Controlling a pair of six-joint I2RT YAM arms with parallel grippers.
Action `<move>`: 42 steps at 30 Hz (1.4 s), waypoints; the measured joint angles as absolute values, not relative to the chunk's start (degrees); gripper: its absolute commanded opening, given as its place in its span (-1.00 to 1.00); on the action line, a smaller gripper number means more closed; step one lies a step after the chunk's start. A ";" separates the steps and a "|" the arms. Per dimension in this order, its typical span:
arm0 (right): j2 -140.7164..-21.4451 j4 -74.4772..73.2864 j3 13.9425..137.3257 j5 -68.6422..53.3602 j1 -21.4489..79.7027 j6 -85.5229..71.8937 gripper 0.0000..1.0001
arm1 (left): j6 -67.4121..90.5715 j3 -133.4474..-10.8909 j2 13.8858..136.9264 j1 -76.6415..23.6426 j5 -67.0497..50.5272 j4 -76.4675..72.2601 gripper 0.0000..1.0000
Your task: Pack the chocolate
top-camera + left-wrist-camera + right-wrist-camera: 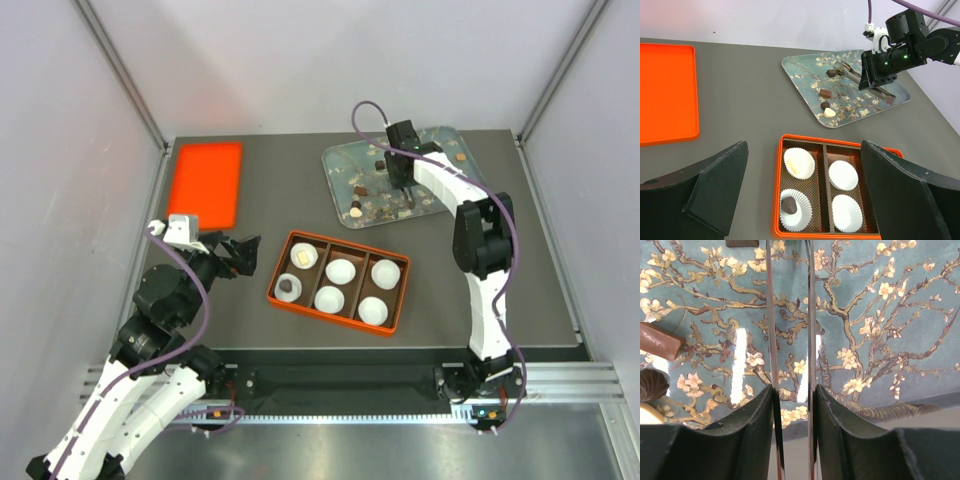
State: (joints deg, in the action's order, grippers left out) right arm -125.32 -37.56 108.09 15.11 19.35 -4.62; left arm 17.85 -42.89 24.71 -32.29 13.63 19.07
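Packed: dark chocolate [789, 204] and pale chocolate [796, 165], in cups [843, 174] at box [775, 200] 9 o'clock side; four cups empty. Loose chocolate [826, 93] lies on tray [805, 67], worktop 1 o'clock. Right claw [792, 395] grips tweezers [769, 315]; left claw [243, 256] open

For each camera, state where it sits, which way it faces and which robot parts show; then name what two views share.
Top external: above and behind the robot, looking down on the table; left arm and right arm show.
Left wrist: on the left arm, facing across the box to the blossom tray; its open fingers show.
Right wrist: close above that tray, facing down; its fingers grip tongs.
Shared: all see the tray.
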 measured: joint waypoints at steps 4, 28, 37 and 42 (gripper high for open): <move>-124.49 -37.45 107.15 15.18 19.35 -4.23 -0.38 | 17.85 -42.89 24.93 -32.29 13.63 19.00 0.98; -81.45 -37.76 70.11 10.41 29.91 -8.75 -0.38 | 17.85 -42.89 25.43 -32.29 13.34 18.65 0.98; -74.67 -38.96 63.99 8.78 42.89 -14.52 -0.37 | 17.85 -42.89 26.15 -32.27 12.95 18.46 0.98; -73.84 -39.18 61.98 8.51 46.59 -17.17 -0.36 | 17.87 -42.89 26.13 -32.27 12.95 18.44 0.98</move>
